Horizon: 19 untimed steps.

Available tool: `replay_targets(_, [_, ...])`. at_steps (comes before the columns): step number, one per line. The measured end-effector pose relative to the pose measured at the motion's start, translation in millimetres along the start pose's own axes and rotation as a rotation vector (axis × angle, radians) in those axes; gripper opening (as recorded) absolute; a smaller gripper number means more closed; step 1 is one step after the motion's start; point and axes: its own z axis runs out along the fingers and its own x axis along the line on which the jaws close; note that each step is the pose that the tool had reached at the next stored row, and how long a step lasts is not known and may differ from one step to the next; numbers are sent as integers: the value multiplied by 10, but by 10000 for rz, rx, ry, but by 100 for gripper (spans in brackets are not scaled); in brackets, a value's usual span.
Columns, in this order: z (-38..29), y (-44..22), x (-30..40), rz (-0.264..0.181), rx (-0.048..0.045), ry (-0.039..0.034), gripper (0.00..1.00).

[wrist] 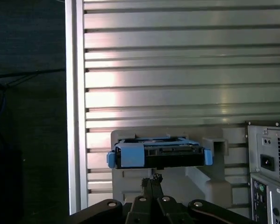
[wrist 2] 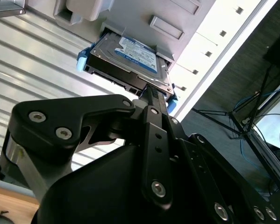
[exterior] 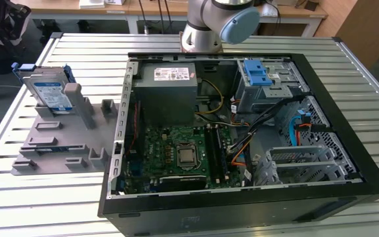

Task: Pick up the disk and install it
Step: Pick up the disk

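In the exterior view, the disk [exterior: 50, 94] is seen standing on edge, leaning back in a slot of the grey fixture [exterior: 57, 143]. That fixture is set on the slatted table [exterior: 38, 207] at the exterior view's left, right beside the open computer case [exterior: 374, 192]. The arm [exterior: 206, 24] is seen rising behind the case. Nothing has been installed yet.

Over to the second wrist view: the gripper [wrist 2: 152, 93] is pointed at the disk's connector edge. Its fingers are brought together with nothing between them. No contact with the disk can be made out.

In the first wrist view the disk is caught end-on, with the blue carrier [wrist: 130, 155] wrapped round its sides. The closed gripper is lined up with the middle of that edge.

A stiff, dense load is to be expected, heavy for its bulk. Its metal faces are judged smooth and slippery, and knocks would be badly tolerated. A hold across the two carrier-framed long sides is judged safest, with the label face and connectors left alone.
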Motion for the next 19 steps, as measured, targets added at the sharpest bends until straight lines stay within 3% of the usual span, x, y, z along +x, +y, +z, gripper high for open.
replay_targets(13, [0,0,1,-1324,-11,58,11])
replay_targets(19, [0,-1,0,-1846,32,81,11])
